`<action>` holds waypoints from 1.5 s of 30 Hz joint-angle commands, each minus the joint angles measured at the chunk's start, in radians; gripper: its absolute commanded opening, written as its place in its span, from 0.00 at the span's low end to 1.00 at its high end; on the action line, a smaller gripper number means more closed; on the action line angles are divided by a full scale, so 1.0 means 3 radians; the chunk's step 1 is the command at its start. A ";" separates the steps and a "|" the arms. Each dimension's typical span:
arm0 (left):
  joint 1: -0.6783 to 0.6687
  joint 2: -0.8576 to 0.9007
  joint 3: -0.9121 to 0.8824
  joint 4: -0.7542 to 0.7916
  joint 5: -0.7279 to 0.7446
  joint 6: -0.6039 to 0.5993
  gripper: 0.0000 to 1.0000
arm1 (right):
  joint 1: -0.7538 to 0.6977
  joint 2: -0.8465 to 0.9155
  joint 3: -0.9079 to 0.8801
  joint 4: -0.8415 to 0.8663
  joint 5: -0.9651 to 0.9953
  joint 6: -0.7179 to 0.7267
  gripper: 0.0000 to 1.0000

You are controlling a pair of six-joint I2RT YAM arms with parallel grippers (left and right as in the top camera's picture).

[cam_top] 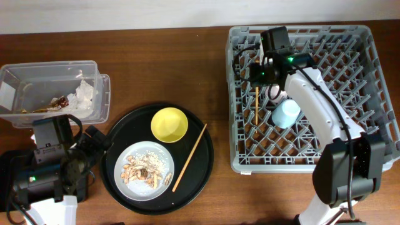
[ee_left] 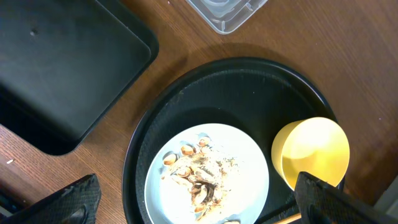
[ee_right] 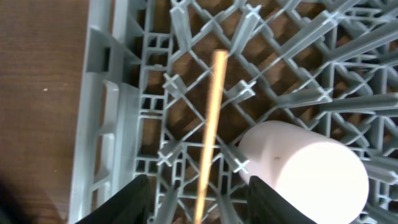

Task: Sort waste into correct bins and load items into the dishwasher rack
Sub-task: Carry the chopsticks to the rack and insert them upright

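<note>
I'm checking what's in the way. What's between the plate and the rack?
A chopstick, lying slanted on the round black tray, sits between the plate and the rack, then a strip of table. The overhead view shows it.

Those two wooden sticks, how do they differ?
The rack chopstick lies among the pegs of the dishwasher rack, straight up-down in the overhead view. The tray chopstick lies slanted on the round black tray, beside the white plate. Both are thin, pale wood.

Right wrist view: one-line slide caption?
Open right gripper straddling a wooden chopstick on the grey dishwasher rack, pink cup alongside.
</note>
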State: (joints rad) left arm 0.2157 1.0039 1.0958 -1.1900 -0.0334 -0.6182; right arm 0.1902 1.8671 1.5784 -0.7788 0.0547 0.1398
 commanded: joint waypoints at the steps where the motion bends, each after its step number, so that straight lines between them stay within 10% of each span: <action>1: 0.0018 -0.0006 0.0022 -0.0003 0.0013 0.0004 0.99 | -0.0003 -0.0167 0.0022 -0.0158 -0.0209 0.0001 0.73; 19: 0.0018 -0.0006 0.0022 -0.0003 0.0013 0.0004 0.99 | -0.0006 0.0593 0.0019 0.1071 0.0385 0.0198 0.62; 25: 0.0018 -0.0006 0.0022 -0.0003 0.0013 0.0004 0.99 | -0.0006 0.0612 0.0019 0.1088 0.0384 0.0197 0.38; 45: 0.0018 -0.0006 0.0022 -0.0003 0.0013 0.0004 0.99 | -0.0084 0.0384 0.0136 0.1134 0.0282 0.0198 0.04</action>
State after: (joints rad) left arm 0.2157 1.0042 1.0958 -1.1896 -0.0334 -0.6182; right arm 0.1715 2.0632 1.5803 -0.4397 0.1490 0.1936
